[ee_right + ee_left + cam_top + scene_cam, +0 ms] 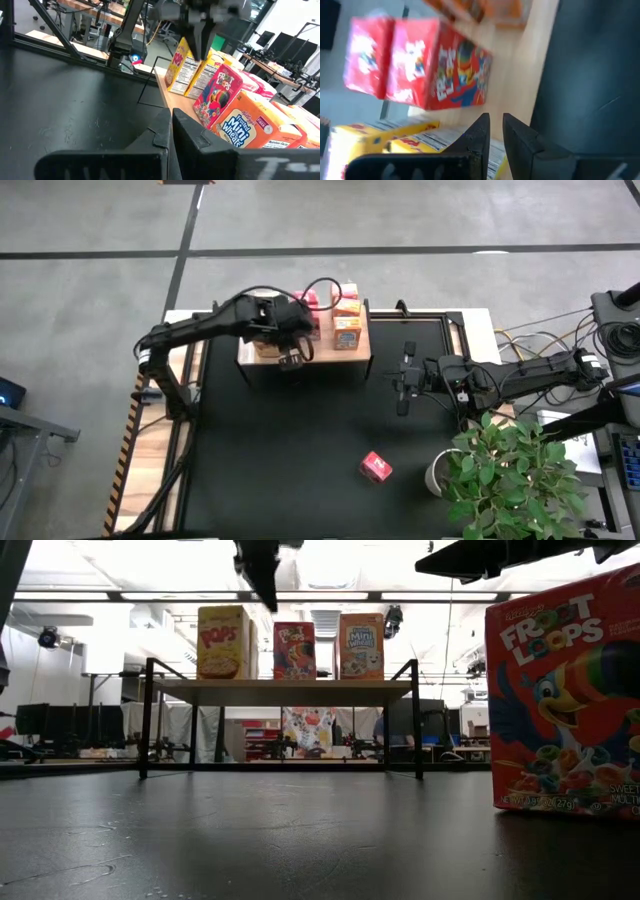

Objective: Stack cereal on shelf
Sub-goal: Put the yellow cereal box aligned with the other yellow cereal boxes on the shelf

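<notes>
The shelf (358, 358) is a light wood block at the far side of the black mat; in the low view it stands on thin black legs (280, 690). Yellow (224, 642), pink-red (294, 650) and orange (360, 645) cereal boxes stand upright on it, with more behind them (347, 297). One pink-red box (376, 467) (565, 700) rests on the mat near the front. My left gripper (291, 361) (496, 125) hovers shut above the shelf's near edge, beside the yellow boxes (395, 142). My right gripper (397, 385) (171, 120) is shut over the mat, right of the shelf.
A potted plant (510, 475) stands at the mat's near right corner. Cables (540, 330) run behind the right arm. Open mat (290, 450) lies between the shelf and the lone box. The room beyond the table holds desks and equipment.
</notes>
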You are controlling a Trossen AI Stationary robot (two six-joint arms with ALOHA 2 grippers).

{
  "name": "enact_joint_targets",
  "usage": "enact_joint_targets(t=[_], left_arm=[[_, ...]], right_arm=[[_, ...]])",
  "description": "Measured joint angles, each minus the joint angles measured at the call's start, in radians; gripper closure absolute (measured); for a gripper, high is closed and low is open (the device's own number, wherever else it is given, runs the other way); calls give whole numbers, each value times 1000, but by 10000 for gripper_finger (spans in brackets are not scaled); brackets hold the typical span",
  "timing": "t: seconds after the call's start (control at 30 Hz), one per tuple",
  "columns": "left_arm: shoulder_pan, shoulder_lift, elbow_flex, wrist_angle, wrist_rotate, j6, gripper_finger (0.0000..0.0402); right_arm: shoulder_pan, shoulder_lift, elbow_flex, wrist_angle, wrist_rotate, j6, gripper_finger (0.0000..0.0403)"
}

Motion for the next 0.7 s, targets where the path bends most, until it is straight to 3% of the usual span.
enact_joint_targets(t=[0.37, 0.47, 0.6, 0.7], left_arm=[[-143, -6, 279, -36, 0, 46, 367], [-196, -19, 272, -58, 0, 55, 367], [-250, -58, 217, -230, -1, 10, 367], [-259, -138, 108, -215, -39, -65, 367]], right_arm=[[0, 0, 0, 0, 0, 0, 394], [0, 0, 0, -4, 0, 0, 394], [0, 0, 0, -13, 0, 0, 394], [0, 0, 0, -13, 0, 0, 394]])
